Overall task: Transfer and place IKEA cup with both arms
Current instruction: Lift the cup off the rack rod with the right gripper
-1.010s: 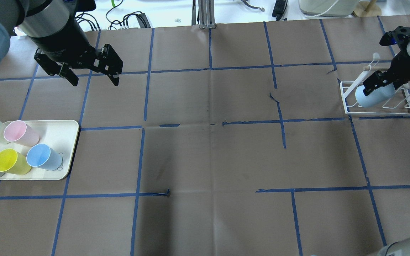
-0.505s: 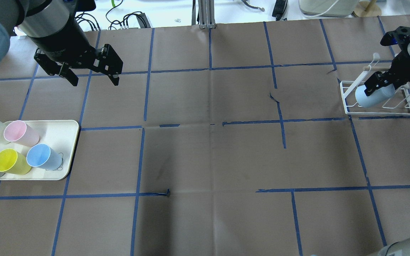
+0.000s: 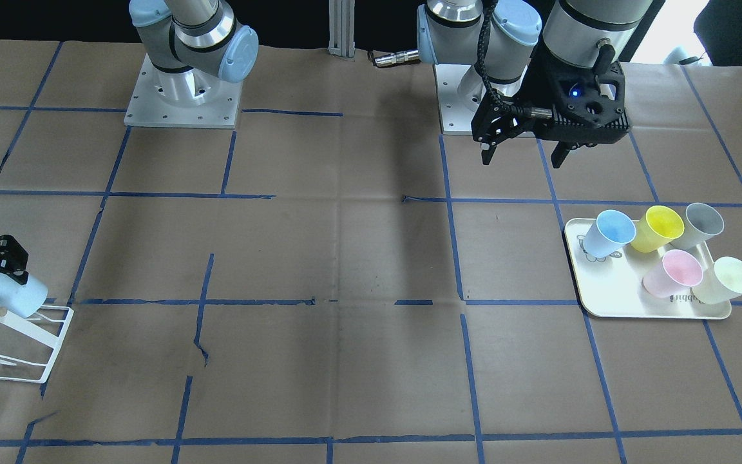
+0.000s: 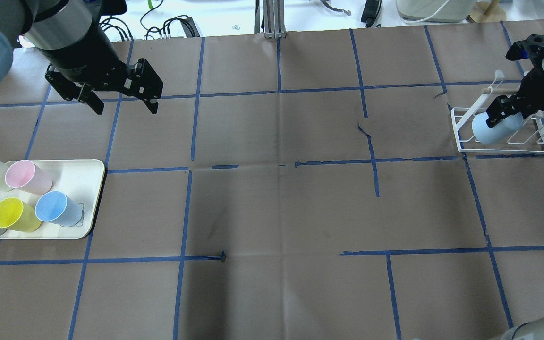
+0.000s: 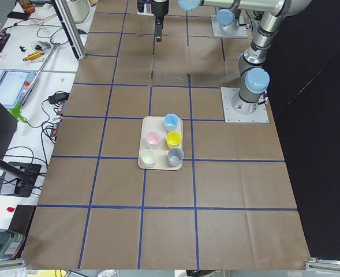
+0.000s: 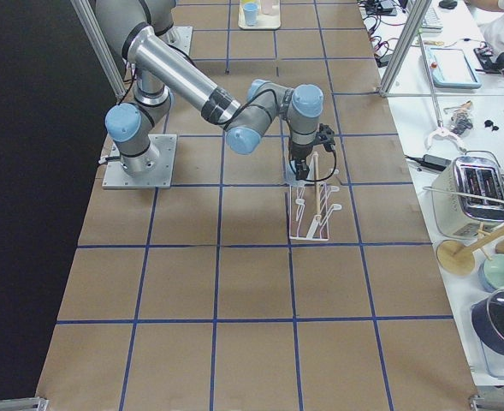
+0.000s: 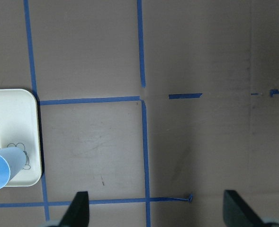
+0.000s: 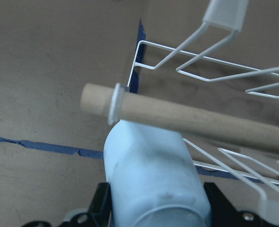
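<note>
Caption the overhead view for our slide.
Right gripper holds blue cup at wire rack; left gripper open, away from the tray.

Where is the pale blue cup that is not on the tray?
The cup is at the overhead view's far right, tilted over the wire rack, held by the right gripper, near the wooden bar.

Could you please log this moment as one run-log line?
phase: grasping | right gripper: shut on IKEA cup, at white wire rack | left gripper: open, empty

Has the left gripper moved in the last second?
No. The left gripper hangs open over the same blue tape line as before.
</note>
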You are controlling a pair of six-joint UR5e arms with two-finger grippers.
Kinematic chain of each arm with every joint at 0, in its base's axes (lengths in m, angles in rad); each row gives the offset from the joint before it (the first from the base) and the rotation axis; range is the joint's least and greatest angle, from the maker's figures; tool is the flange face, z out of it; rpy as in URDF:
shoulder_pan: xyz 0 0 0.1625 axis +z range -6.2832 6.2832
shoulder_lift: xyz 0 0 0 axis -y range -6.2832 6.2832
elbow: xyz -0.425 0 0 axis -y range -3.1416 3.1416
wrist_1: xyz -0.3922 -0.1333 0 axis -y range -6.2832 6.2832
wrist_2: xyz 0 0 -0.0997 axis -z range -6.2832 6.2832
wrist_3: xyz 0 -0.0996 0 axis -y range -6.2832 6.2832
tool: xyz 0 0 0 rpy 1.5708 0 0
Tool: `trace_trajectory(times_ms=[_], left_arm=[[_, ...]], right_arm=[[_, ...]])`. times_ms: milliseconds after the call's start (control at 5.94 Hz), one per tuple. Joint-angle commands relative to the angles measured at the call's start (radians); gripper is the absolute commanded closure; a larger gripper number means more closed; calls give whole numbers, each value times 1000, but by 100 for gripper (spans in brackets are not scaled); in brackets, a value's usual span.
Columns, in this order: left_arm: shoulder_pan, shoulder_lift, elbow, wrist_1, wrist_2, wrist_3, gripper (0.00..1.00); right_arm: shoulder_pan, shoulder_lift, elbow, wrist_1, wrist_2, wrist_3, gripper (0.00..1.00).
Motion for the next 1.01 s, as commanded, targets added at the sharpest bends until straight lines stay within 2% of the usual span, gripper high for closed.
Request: trace_trajectory(times_ms=[0,505,842], left_arm=[[0,2,0,0,0,-1,2],[22,-2,9,-15,-26,12,2],[134,18,26,-111,-148,148,2]], right_arm=[[0,-31,-45,43,1,21,63],[6,-104,-175,305,3,37,64],[12,-181,-244,457,3,37,63]])
